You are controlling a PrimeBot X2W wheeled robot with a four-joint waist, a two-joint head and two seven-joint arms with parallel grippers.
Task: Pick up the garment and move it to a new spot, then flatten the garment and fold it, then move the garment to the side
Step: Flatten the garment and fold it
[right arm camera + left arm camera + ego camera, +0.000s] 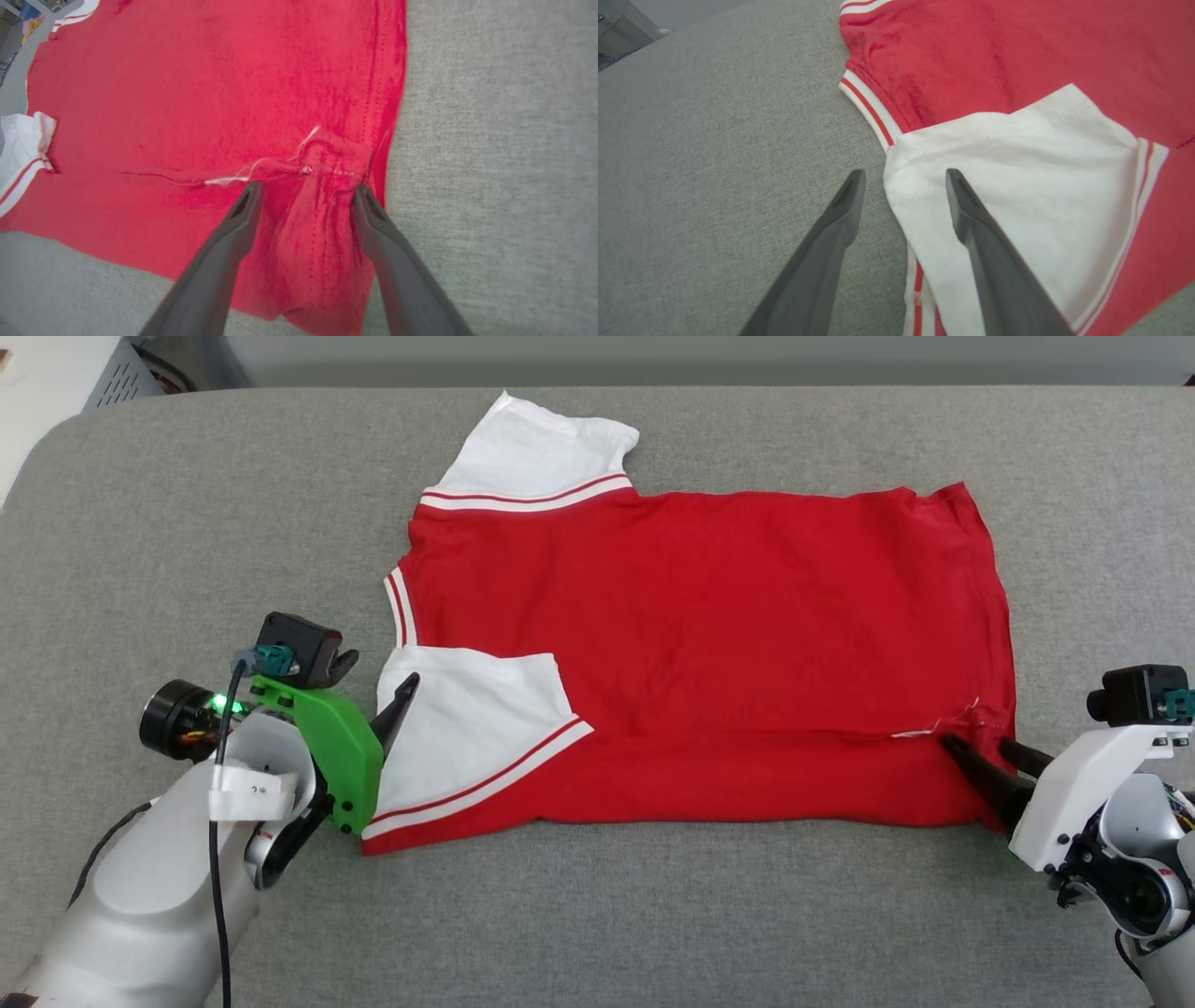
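The garment [709,644] lies spread on the grey cloth table [187,523], a red shirt with white sleeves and striped trim. Its near long edge is folded up over the body. One white sleeve [467,728] rests on top at the left. My left gripper [383,686] is open at that sleeve's outer edge. In the left wrist view one of its fingers [836,219] is over bare table and the other over the sleeve [1017,186]. My right gripper [976,742] is open at the near right corner. A small raised ridge of red fabric [322,205] lies between its fingers.
A white slatted crate [121,373] stands beyond the table's rounded far left corner. Bare grey table runs along the front of the garment, to its left and to its right [490,140].
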